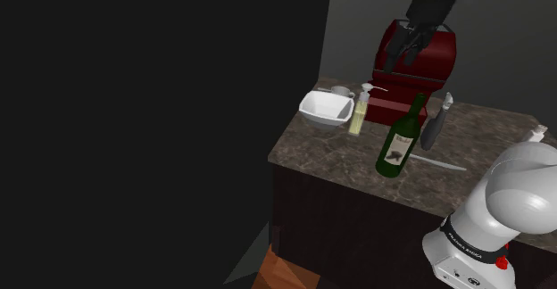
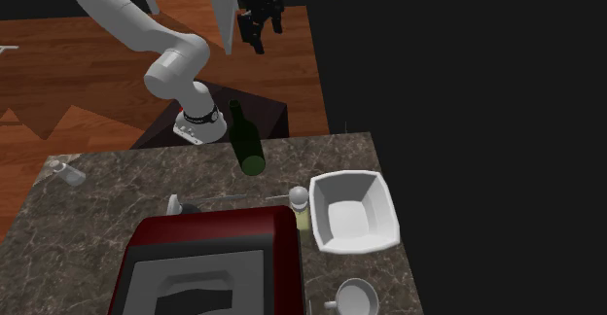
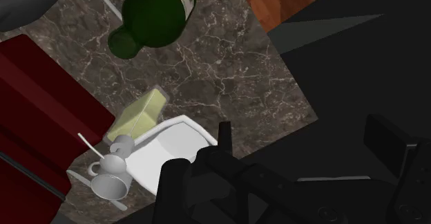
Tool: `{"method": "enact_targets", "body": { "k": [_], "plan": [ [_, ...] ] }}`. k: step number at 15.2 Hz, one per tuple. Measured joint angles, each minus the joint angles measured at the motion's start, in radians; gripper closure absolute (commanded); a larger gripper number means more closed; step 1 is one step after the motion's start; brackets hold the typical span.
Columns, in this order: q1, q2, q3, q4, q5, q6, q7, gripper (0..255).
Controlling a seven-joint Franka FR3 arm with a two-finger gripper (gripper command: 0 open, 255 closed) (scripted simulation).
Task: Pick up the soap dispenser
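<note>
The soap dispenser is a pale yellow-green bottle with a white pump. It stands upright on the dark marble counter, between a white bowl and a dark red appliance. From the second exterior view the soap dispenser is close to the bowl's side. My gripper hangs open high above the counter, well clear of the dispenser and holding nothing. In the wrist view the dispenser lies far below, off to one side of the open gripper.
A green wine bottle stands near the counter's middle, with a knife and a grey utensil beside it. A small cup sits behind the bowl. A small capped bottle stands at the far corner. The counter's edge drops to a wooden floor.
</note>
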Motion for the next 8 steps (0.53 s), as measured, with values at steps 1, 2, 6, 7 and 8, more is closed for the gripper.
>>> {"method": "enact_targets", "body": {
  "k": [1, 2, 6, 7, 8],
  "plan": [
    [0.0, 0.0, 0.0, 0.0, 0.0, 0.0, 0.0, 0],
    [-0.002, 0.005, -0.006, -0.008, -0.006, 0.013, -0.008, 0],
    [-0.023, 0.046, -0.058, -0.048, -0.052, 0.1, -0.071, 0],
    [-0.026, 0.055, -0.065, -0.065, -0.06, 0.128, -0.079, 0],
    [-0.029, 0.069, -0.073, -0.074, -0.069, 0.154, -0.09, 0]
  ]
}}
